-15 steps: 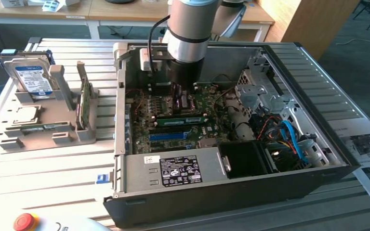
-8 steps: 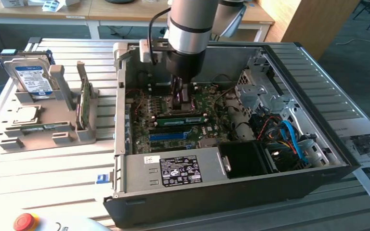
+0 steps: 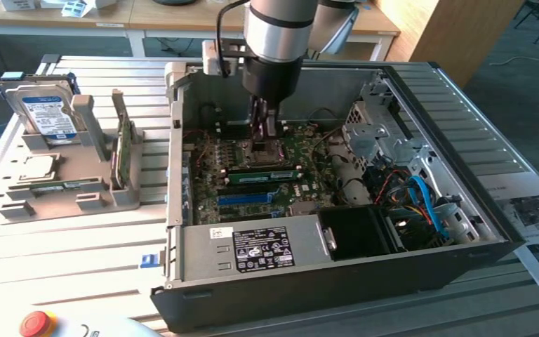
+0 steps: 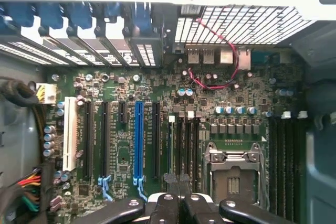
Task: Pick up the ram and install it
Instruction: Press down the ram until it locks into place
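Slatted metal table (image 3: pixel 82 260), open computer case (image 3: pixel 344 281) on it. Your gripper (image 3: pixel 264 137) hung shut and empty over the motherboard (image 4: pixel 157 103). Ram (image 3: pixel 118 158) stood upright in the grey rack (image 3: pixel 92 200), exterior view's left. Risk: closed fingers (image 4: pixel 181 203) could strike the CPU socket (image 4: pixel 231 174) if lowered.

Computer case (image 3: pixel 344 281): matt dark painted metal outside, bare grey sheet metal inside. Motherboard (image 4: pixel 126 156): green laminate, semi-gloss, with matt black and glossy blue plastic slots. Arm (image 3: pixel 277 28): smooth brushed silver metal. Table (image 3: pixel 64 260): ribbed pale metal. Holder (image 3: pixel 73 189), frame left: matt grey plastic. Hard drive (image 3: pixel 50 112): silver metal, glossy paper label.
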